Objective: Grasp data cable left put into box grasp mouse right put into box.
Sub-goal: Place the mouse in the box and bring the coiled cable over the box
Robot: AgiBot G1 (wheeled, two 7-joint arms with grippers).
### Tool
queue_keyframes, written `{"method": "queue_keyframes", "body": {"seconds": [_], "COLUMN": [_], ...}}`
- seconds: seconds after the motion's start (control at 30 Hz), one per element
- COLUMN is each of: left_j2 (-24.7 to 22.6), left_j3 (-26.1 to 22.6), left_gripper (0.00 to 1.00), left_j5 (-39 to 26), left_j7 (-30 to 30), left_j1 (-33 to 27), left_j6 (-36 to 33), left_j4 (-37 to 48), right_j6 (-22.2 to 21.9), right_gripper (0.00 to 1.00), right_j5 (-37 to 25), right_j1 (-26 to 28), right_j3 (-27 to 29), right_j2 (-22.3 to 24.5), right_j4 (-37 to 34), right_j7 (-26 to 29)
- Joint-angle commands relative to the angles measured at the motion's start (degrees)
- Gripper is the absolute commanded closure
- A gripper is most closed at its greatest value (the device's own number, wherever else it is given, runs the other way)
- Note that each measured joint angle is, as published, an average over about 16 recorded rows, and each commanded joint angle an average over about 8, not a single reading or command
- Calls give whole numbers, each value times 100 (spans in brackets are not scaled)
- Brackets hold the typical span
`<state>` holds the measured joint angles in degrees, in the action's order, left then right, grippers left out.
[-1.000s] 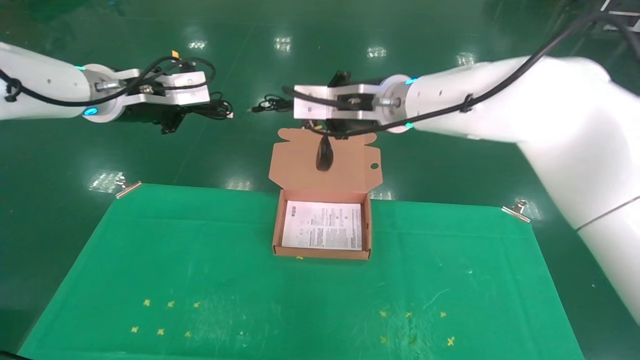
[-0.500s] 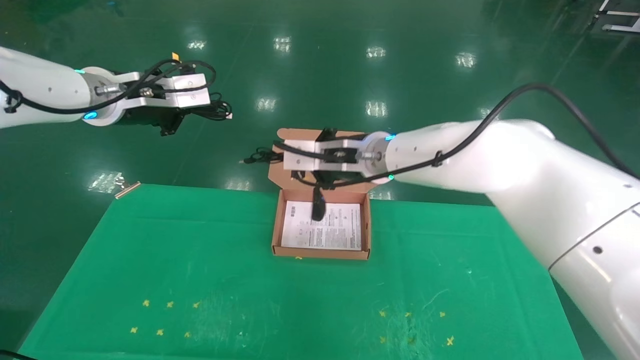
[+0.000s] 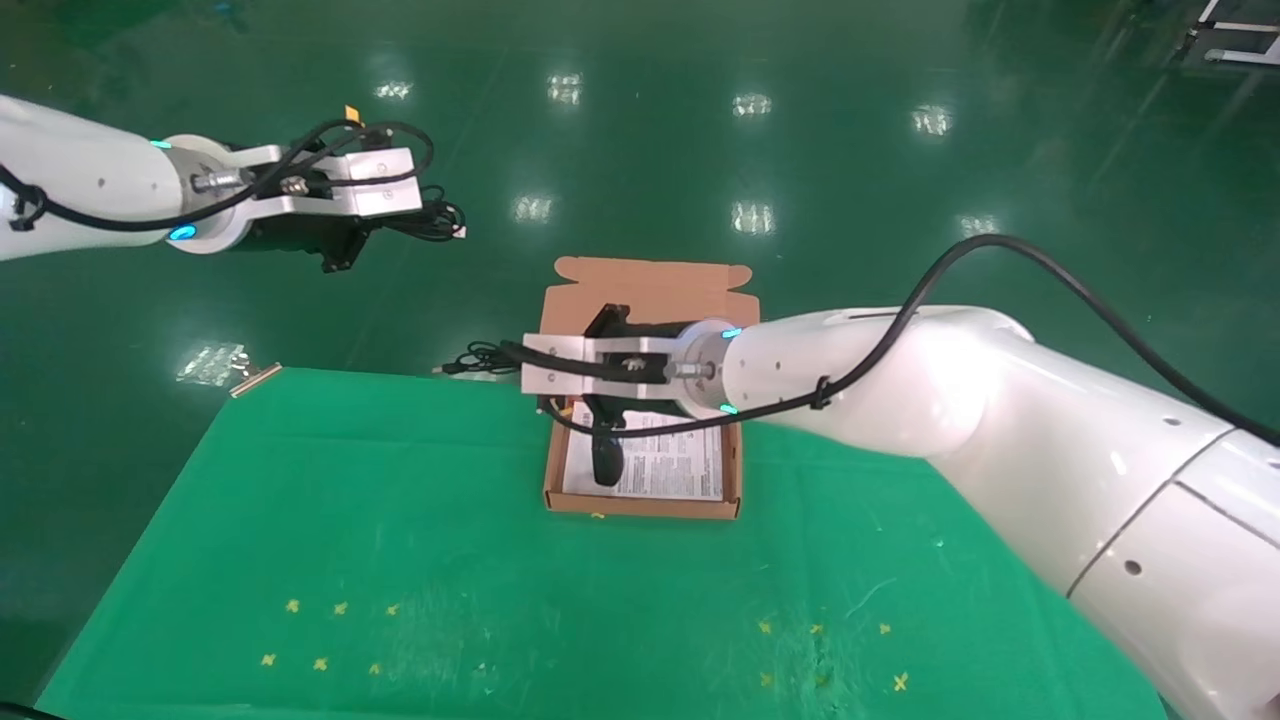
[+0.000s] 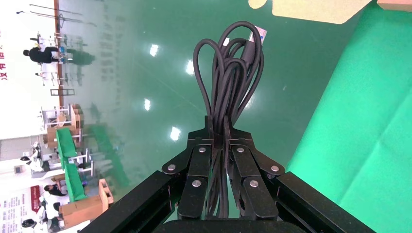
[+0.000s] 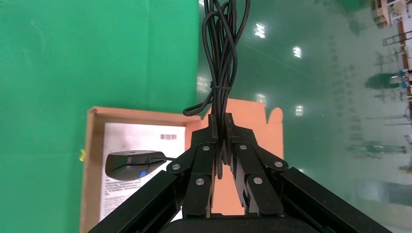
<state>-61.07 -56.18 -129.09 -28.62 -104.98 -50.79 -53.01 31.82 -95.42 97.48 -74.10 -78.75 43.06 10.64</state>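
Lowered since a second ago, right gripper (image 3: 598, 408) pinches the cord, mouse (image 3: 606, 462) dangling in the box (image 3: 642, 506); left gripper (image 4: 218, 137) clamps the data cable (image 4: 232, 77)

I work in a large factory-style hall, with a glossy green floor (image 3: 640, 150) mirroring ceiling lights, a clipped green cloth (image 3: 600, 580) over my table, and distant benches with stacked cartons and people (image 4: 43, 53).
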Motion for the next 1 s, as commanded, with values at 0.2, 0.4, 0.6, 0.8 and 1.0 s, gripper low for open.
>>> {"method": "queue_keyframes", "body": {"seconds": [0.2, 0.4, 0.6, 0.8, 1.0], "left_j2": [4, 5, 6, 8, -28], "left_j3": [-1, -1, -2, -2, -5], "left_gripper": [100, 100, 100, 100, 100], "left_j5": [-11, -14, -15, -16, 51], "left_j7": [-17, -22, -23, -23, -2], "left_j1": [4, 5, 6, 7, 51], "left_j6": [-5, -6, -6, -7, -13], "left_j4": [-17, -22, -24, -26, -39], "right_j6": [-181, -262, -249, -154, -129], "right_gripper": [100, 100, 47, 0, 0], "right_j5": [362, 625, 802, 813, 820], "right_j1": [-54, -132, -131, -101, -99], "right_j3": [-471, -658, -789, -915, -923], "right_j2": [7, 16, 16, 23, 123], "right_j4": [-250, -697, -975, -1039, -912], "right_j7": [270, 579, 759, 747, 743]}}
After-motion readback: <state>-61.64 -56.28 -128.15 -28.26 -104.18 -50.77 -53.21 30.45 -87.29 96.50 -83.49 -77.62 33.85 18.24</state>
